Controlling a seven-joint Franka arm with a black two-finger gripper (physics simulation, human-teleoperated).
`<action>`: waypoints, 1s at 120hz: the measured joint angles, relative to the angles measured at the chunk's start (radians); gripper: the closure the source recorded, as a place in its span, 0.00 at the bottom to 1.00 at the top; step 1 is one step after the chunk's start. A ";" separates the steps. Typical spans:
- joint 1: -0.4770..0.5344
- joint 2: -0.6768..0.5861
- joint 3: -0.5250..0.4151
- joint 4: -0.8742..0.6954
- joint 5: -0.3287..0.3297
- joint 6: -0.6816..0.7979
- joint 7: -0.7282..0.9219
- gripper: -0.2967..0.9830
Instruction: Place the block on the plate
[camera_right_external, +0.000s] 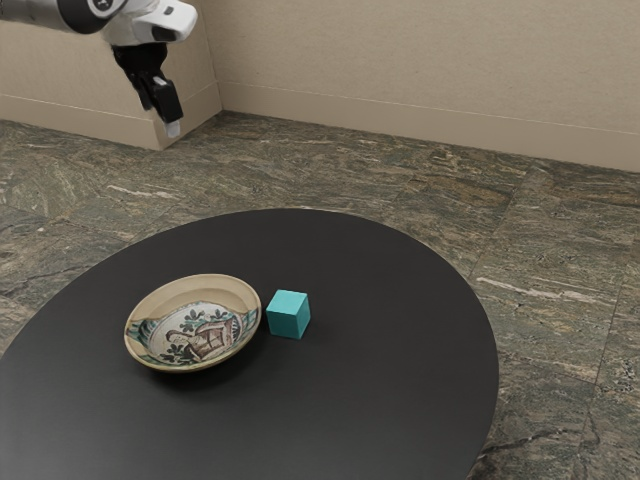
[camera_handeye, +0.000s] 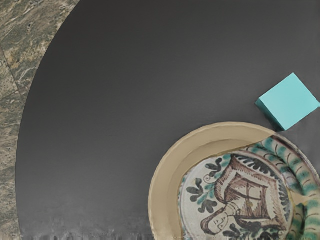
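Observation:
High up at the exterior view's upper left hangs the black gripper (camera_right_external: 172, 122), well above the height of the tabletop and away from both objects. A turquoise block (camera_right_external: 288, 315) rests on the table, close beside the plate (camera_right_external: 243, 296) on the side toward the exterior view's right; whether they touch I cannot tell. The plate is shallow and bowl-like, with a tan rim and a painted centre. From the hand, the block (camera_handeye: 289, 102) appears just outside the rim of the plate (camera_handeye: 172, 172). Nothing lies on the plate.
The round black table (camera_right_external: 390, 400) has a curved edge, also visible from the hand where the tabletop (camera_handeye: 100, 125) meets the stone floor (camera_handeye: 12, 65). A beige wall (camera_right_external: 420, 70) stands behind the table, across a strip of floor.

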 joint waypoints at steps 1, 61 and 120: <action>-0.001 0.000 0.000 0.000 0.000 -0.005 -0.007 0.23; -0.109 0.000 -0.068 -0.293 -0.002 0.121 0.139 0.23; -0.059 0.146 -0.160 -0.398 -0.033 0.376 0.525 0.23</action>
